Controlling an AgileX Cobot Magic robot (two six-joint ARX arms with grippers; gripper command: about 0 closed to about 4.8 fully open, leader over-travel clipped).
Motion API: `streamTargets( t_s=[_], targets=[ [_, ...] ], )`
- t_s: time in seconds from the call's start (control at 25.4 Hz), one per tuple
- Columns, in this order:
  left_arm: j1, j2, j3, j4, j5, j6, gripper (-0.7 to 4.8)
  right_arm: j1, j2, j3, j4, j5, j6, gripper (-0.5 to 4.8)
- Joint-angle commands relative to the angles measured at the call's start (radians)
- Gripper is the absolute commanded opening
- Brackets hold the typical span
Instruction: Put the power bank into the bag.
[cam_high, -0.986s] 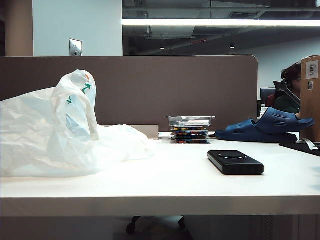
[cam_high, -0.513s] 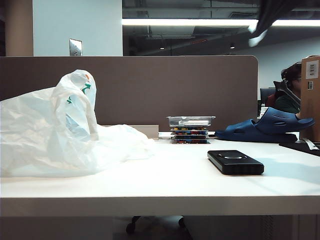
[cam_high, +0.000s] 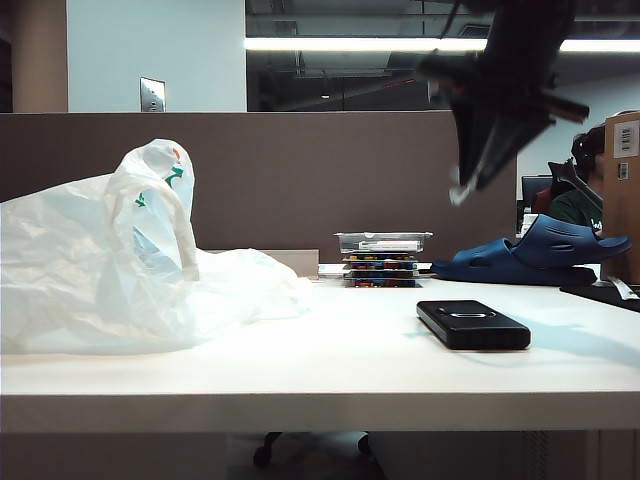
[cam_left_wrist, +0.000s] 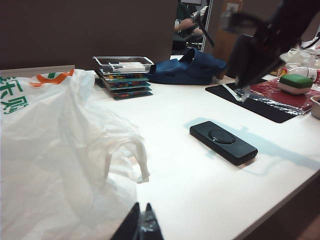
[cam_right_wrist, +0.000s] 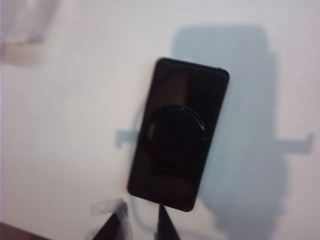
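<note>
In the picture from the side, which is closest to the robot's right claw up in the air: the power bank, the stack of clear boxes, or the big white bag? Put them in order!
From the right gripper, hanging above the table's right side:
1. Power bank, lying flat below it.
2. Stack of clear boxes, at the table's middle back. It is clearly farther than the power bank.
3. Bag, far on the left.

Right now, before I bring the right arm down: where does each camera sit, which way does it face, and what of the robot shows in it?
Exterior view: low at the table edge, looking level across it at the bag and power bank; the right gripper hangs blurred above.
Left wrist view: beside the bag, facing across the table; the shut left gripper tips show.
Right wrist view: above the power bank, looking down; the right gripper tips show, slightly apart.
All three share the power bank.
</note>
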Motion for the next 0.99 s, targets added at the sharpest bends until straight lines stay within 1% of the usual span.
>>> streamTargets(
  t_s=[0.04, 0.12, 0.2, 0.24, 0.32, 0.35, 0.43, 0.59, 0.67, 0.87, 0.99],
  targets=[
    [0.0, 0.0, 0.005, 0.006, 0.0, 0.002, -0.06, 0.001, 0.041, 0.005, -0.011, 0.04, 0.008, 1.73],
    [0.0, 0.0, 0.005, 0.006, 0.0, 0.002, -0.06, 0.001, 0.056, 0.005, -0.01, 0.042, 0.016, 2.19],
    [0.0, 0.0, 0.005, 0.006, 0.0, 0.002, -0.06, 0.001, 0.071, 0.005, -0.006, 0.056, 0.036, 2.89],
    [0.0, 0.0, 0.005, 0.006, 0.0, 0.002, -0.06, 0.001, 0.082, 0.005, 0.001, 0.078, 0.055, 3.6],
    [0.0, 0.0, 0.005, 0.006, 0.0, 0.002, -0.06, 0.001, 0.09, 0.005, 0.011, 0.09, 0.057, 4.27],
    [0.0, 0.0, 0.005, 0.006, 0.0, 0.002, -0.06, 0.002, 0.094, 0.005, 0.02, 0.1, 0.06, 4.74],
    [0.0, 0.0, 0.005, 0.006, 0.0, 0.002, -0.06, 0.015, 0.101, 0.005, 0.039, 0.128, 0.061, 4.79],
    [0.0, 0.0, 0.005, 0.007, 0.0, 0.002, -0.06, 0.042, 0.117, 0.005, 0.085, 0.148, 0.063, 4.79],
    [0.0, 0.0, 0.005, 0.007, 0.0, 0.002, -0.06, 0.06, 0.137, 0.005, 0.102, 0.164, 0.085, 4.79],
    [0.0, 0.0, 0.005, 0.007, 0.0, 0.001, -0.06, 0.061, 0.182, 0.005, 0.095, 0.16, 0.132, 4.79],
    [0.0, 0.0, 0.005, 0.006, 0.0, 0.001, -0.06, 0.061, 0.194, 0.005, 0.098, 0.161, 0.138, 4.79]
  ],
)
